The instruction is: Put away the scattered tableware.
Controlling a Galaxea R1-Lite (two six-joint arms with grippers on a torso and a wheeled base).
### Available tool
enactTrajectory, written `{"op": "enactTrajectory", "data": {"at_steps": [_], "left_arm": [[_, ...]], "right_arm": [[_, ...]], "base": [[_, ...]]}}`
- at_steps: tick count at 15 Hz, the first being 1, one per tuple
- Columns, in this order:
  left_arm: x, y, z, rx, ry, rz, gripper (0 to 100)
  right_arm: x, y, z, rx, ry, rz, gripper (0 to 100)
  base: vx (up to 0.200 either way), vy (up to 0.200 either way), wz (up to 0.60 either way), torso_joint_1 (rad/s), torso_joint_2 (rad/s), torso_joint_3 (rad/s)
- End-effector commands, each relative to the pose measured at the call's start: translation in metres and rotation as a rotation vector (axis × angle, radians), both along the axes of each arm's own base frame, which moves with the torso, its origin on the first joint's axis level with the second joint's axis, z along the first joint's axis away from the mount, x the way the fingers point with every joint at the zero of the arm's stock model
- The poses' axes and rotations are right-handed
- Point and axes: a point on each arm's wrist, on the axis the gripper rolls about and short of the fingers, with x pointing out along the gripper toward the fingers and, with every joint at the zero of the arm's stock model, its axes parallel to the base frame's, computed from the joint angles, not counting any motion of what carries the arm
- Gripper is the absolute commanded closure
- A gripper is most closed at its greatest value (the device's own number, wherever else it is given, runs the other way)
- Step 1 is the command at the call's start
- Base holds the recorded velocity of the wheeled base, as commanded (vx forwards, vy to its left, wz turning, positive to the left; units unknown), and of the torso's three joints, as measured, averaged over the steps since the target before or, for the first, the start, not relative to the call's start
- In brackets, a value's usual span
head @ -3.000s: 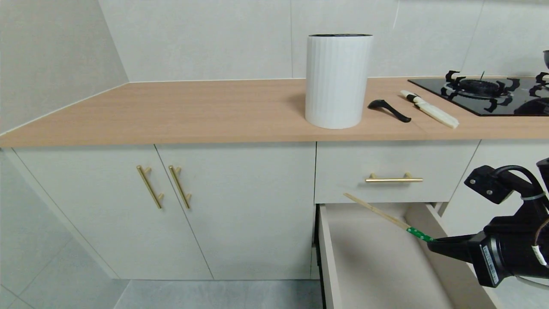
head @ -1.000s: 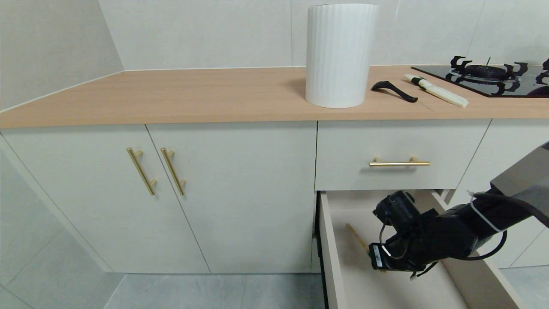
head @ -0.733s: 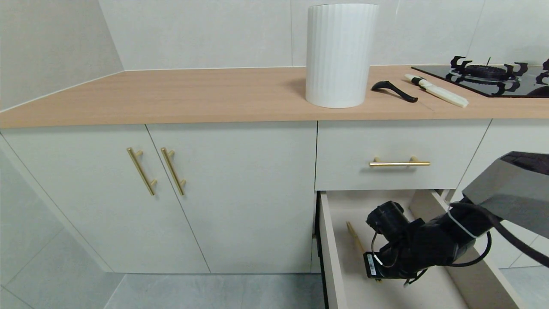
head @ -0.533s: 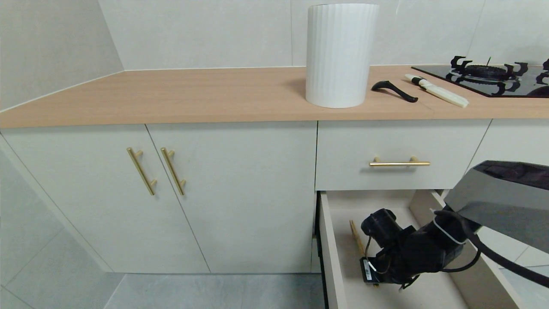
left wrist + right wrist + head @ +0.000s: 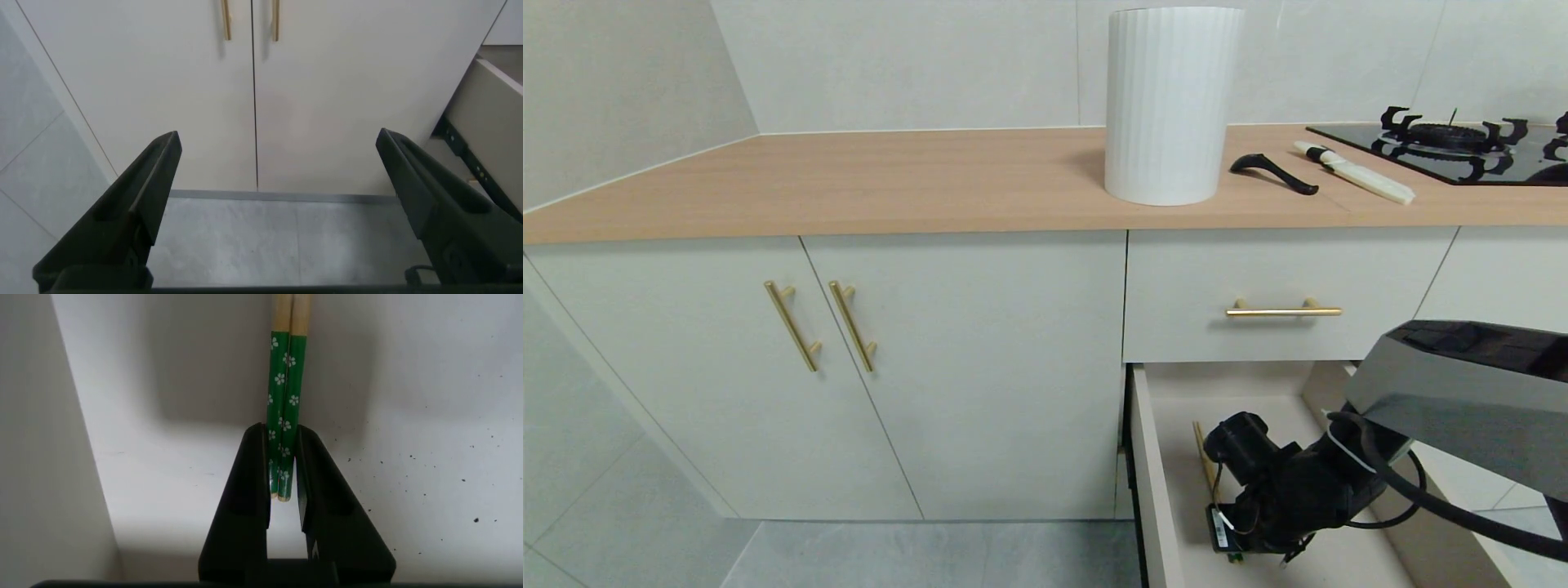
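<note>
Snug by the drawer wall, more room on the other side

The right claw (image 5: 1232, 559) sits low in the open drawer (image 5: 1154, 490), pinching the chopsticks (image 5: 283, 392) right by the left side wall, so that side is tight. Toward the right wall there is more drawer floor. The closed drawer (image 5: 1282, 269) above hangs over the back part. The left claw (image 5: 278, 212), spread wide, faces the cupboard doors (image 5: 253, 90) with floor (image 5: 270, 237) below. On the worktop (image 5: 890, 184), a tall white pot (image 5: 1172, 106) stands near a black scoop (image 5: 1272, 173) and a white knife (image 5: 1354, 182).
</note>
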Motion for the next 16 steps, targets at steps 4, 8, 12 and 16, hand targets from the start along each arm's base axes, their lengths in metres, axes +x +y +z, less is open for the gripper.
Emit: {"op": "enactTrajectory", "data": {"at_steps": [4,8,12,16], "left_arm": [[0.0,0.0,0.0,-0.002,0.0,0.001,0],[0.0,0.0,0.0,-0.002,0.0,0.001,0],[0.0,0.0,0.0,0.0,0.002,-0.001,0],[0.0,0.0,0.0,-0.002,0.0,0.001,0]], "right_arm": [[0.0,0.0,-0.002,-0.002,0.003,0.001,0],[0.0,0.0,-0.002,-0.003,0.004,0.002,0],[-0.002,-0.001,0.004,-0.001,-0.004,0.002,0],[-0.009,-0.007,0.067,0.025,-0.17,-0.017,0]], "base": [[0.0,0.0,0.0,0.0,0.0,0.0],[0.0,0.0,0.0,0.0,0.0,0.0],[0.0,0.0,0.0,0.0,0.0,0.0],[0.0,0.0,0.0,0.0,0.0,0.0]]}}
